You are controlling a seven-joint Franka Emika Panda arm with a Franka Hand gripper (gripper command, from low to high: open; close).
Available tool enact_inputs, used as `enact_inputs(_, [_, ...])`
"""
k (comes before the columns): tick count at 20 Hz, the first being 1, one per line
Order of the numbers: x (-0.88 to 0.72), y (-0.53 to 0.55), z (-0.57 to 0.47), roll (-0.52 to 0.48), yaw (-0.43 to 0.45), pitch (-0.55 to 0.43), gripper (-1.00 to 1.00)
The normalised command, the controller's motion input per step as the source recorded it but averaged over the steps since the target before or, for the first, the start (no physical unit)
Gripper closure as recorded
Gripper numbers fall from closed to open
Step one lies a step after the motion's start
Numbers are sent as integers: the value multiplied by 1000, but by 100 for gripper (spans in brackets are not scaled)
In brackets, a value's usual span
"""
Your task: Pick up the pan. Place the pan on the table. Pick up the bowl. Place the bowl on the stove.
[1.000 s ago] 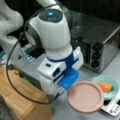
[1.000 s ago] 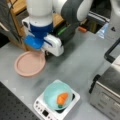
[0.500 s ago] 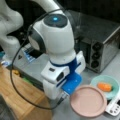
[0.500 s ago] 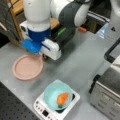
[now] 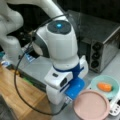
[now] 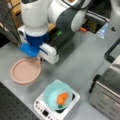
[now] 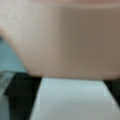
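Gripper grasps pan by its rim; bowl on stove.

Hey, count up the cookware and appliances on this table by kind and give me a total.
Pan: 1, held in the gripper
Bowl: 1, on the stove, carrot piece inside
Stove: 1
Toaster oven: 1
Total: 4

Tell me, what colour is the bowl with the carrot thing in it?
The bowl is teal, a pale minty green, seen best in a front view.
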Motion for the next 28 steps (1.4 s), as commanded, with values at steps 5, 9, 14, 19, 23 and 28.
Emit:
enact_inputs(5, [424, -198, 1, -118, 70, 147, 100])
enact_inputs(9, [453, -140, 8, -146, 73, 200, 100])
enact_inputs(14, [427, -75, 31, -139, 86, 174, 100])
enact_inputs(19, [338, -15, 16, -158, 83, 126, 100])
enact_inputs(23, [324, 2, -58, -175, 84, 88, 100])
enact_inputs(28, [341, -17, -51, -225, 80, 146, 100])
